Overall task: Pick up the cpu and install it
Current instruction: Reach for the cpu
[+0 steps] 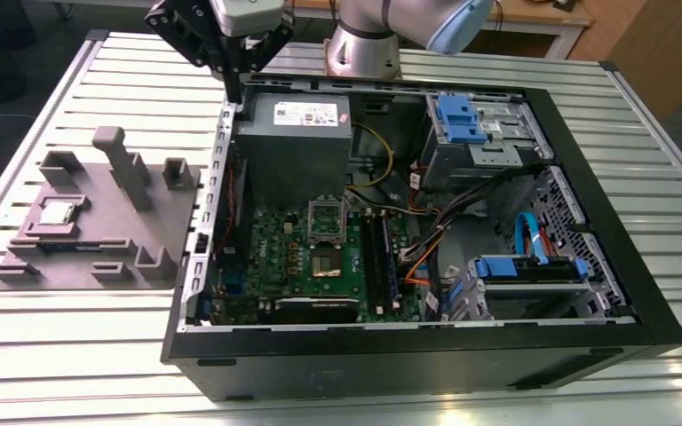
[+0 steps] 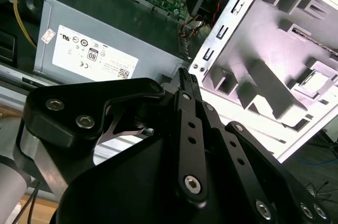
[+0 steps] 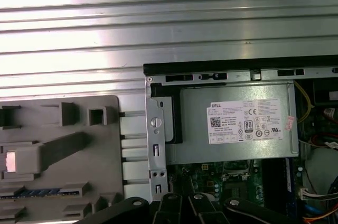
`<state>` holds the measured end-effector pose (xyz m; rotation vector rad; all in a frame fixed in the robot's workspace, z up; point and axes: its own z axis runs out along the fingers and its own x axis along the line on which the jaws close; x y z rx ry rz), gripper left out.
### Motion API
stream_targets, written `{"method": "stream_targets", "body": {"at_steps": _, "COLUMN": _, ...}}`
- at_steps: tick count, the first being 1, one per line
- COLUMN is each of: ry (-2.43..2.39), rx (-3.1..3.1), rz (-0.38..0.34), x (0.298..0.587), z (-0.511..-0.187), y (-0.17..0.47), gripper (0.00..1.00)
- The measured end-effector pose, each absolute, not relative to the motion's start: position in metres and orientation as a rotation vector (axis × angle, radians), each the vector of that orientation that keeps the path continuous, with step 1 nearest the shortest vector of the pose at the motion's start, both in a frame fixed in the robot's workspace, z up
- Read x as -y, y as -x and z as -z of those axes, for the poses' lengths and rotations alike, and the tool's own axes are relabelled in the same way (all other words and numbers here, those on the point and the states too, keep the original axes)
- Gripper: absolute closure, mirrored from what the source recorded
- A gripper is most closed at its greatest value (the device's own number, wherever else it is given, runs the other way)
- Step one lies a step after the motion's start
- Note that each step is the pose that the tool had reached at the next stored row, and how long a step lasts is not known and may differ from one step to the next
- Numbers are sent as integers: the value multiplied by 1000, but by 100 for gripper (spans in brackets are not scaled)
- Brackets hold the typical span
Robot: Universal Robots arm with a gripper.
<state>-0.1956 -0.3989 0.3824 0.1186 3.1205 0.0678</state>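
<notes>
Ribbed aluminium tabletop [image 1: 68, 355] carries everything, and the cpu [image 1: 57, 213] lies flat on it inside a grey fixture tray [image 1: 163, 222] towards the exterior view's left, its silver top facing up in a shallow recess. Nothing touches the chip. Raised blocks and one tall post [image 1: 122, 164] stand on the tray around it, the post just beyond the chip and a little towards the exterior view's right. Just beside the tray stands an open black computer case [image 1: 436, 355], its side panel off so the green motherboard [image 1: 305, 257] faces up. Near the middle of the board sits the processor socket [image 1: 326, 217] with its silver metal frame. A grey power supply [image 1: 294, 133] with a white label fills the far corner of the case nearest the tray; both wrist views show that box [image 2: 105, 28] [image 3: 232, 129] next to the tray's pale surface [image 2: 264, 49] [image 3: 105, 150]. Blue drive brackets [image 1: 460, 115] and loose cables occupy the case's other half. The gripper [image 1: 237, 89] hangs over the case's far corner, beside the power supply and well apart from the cpu; in the second wrist view its black fingers [image 2: 185, 76] meet at the tips with nothing between them, so it is closed and empty. The arm's base [image 1: 365, 44] stands beyond the case.
</notes>
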Motion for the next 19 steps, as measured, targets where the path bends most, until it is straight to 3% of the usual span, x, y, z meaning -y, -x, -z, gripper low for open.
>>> {"method": "stream_targets", "body": {"at_steps": 19, "ry": -119, "rx": -3120, "rz": -68, "x": 399, "z": -382, "y": 203, "gripper": 90}}
